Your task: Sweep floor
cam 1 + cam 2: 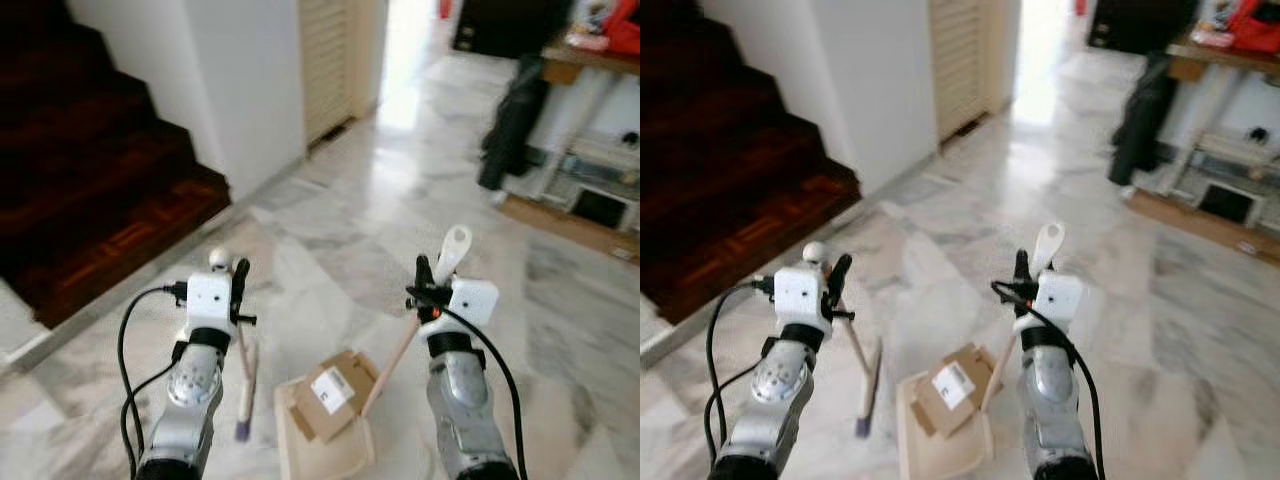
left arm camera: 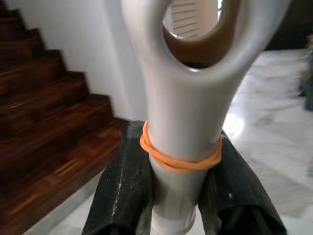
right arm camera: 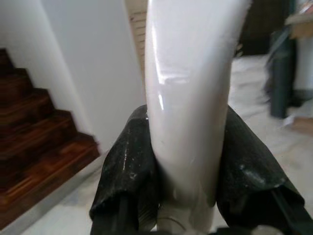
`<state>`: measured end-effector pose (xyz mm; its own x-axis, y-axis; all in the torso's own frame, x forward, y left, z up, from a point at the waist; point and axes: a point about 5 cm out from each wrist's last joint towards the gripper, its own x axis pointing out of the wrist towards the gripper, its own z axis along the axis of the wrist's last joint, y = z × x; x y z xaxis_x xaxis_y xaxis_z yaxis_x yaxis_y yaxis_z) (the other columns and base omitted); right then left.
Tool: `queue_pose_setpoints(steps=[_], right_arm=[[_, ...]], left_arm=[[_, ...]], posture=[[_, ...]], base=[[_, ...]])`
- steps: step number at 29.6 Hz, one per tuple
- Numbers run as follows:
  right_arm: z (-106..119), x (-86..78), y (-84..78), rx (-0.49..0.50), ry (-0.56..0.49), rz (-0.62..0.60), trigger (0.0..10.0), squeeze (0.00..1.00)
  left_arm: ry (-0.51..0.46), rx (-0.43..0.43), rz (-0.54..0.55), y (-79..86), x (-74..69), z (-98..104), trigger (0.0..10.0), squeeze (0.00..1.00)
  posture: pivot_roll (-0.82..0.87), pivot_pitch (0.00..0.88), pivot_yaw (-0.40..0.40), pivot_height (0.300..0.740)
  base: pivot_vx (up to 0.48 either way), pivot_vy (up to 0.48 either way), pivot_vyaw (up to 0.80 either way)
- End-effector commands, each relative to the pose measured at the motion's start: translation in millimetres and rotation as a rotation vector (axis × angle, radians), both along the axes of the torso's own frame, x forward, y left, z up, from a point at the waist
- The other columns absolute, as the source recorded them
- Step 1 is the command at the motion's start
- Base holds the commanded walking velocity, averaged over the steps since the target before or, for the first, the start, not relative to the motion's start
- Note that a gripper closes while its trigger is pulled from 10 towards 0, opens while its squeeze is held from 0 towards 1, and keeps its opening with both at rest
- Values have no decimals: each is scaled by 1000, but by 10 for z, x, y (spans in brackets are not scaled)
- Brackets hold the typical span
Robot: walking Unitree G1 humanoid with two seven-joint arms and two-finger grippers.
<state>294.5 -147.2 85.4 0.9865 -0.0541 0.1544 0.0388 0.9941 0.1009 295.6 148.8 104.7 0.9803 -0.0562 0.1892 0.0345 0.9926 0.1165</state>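
Note:
My left gripper (image 1: 238, 278) is shut on the white top of a broom handle (image 2: 181, 122), which has a loop end and an orange rubber band (image 2: 178, 159). The thin broom (image 1: 245, 375) slants down to its small brush head (image 1: 243, 428) on the marble floor. My right gripper (image 1: 424, 280) is shut on the white grip (image 3: 188, 98) of a dustpan handle (image 1: 455, 250). Its wooden stick (image 1: 392, 362) runs down to the beige dustpan (image 1: 330, 458) between my arms. A flattened cardboard piece (image 1: 335, 390) with a white label lies in the pan.
Dark wooden stairs (image 1: 90, 200) rise at the left beside a white wall (image 1: 240, 90) and a louvred door (image 1: 325, 60). At the right stand a black bag (image 1: 510, 120) and a low shelf unit (image 1: 600, 180). Marble floor (image 1: 340, 230) stretches ahead toward a bright doorway.

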Motion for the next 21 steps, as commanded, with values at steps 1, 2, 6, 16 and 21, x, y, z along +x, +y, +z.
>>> queue_pose_setpoints(steps=[1, 2, 6, 16, 21], right_arm=[[136, 36, 32, 15, -55, 6, 10000, 0], [131, 37, 40, 17, -51, 9, 10000, 0], [124, 35, 52, 20, -47, 13, 10000, 0], [127, 45, 56, 22, -38, 13, 10000, 0], [126, 51, 48, 28, -34, 9, 10000, 0]], left_arm=[[-53, 0, 1, 2, 26, 116, 10000, 0], [-52, 0, 5, 3, 24, 116, 10000, 0], [-51, -1, 8, 4, 17, 108, 10000, 0], [-53, -1, 34, 34, -10, 111, 10000, 0], [-50, -1, 38, 37, -16, 104, 10000, 0]], posture=[[3, 0, 43, 740], [5, 0, 42, 740], [10, 0, 39, 740], [16, 0, 34, 740], [15, 0, 33, 740]], base=[[0, 0, 800], [0, 0, 800], [0, 0, 800], [0, 0, 765], [0, 0, 125]])
